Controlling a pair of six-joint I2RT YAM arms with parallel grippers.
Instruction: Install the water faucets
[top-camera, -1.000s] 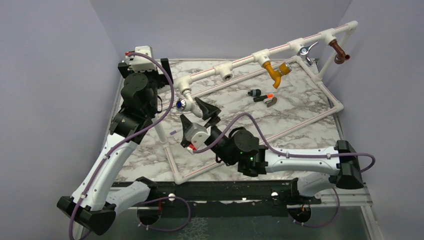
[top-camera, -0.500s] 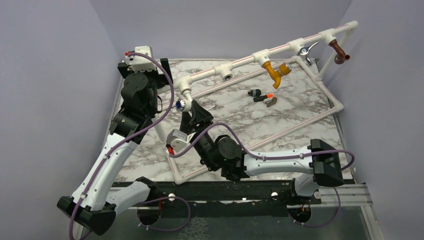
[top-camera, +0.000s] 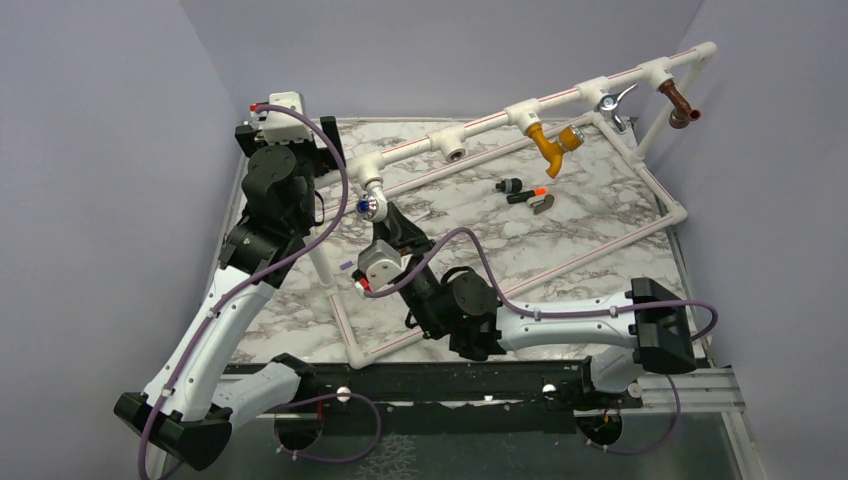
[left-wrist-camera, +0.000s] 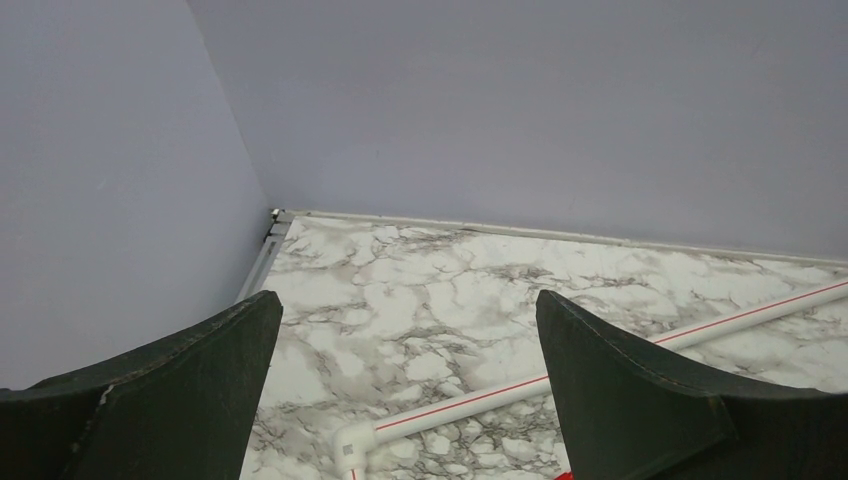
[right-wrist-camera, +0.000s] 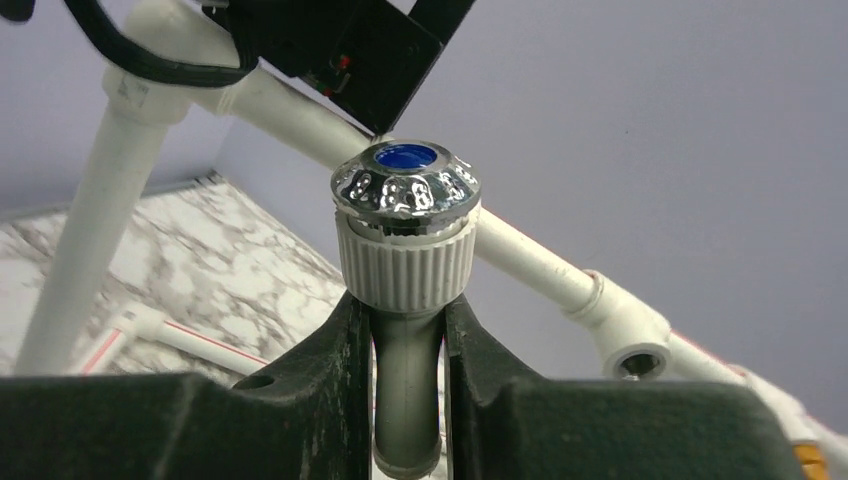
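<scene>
The left gripper (left-wrist-camera: 408, 300) is held wide open and empty, while the white faucet (right-wrist-camera: 405, 262), ribbed under a chrome, blue-centred knob and seated at the left end of the pipe frame (top-camera: 487, 122), is now clamped by the right gripper (top-camera: 392, 228), open a second ago, so tightening is judged possible.
</scene>
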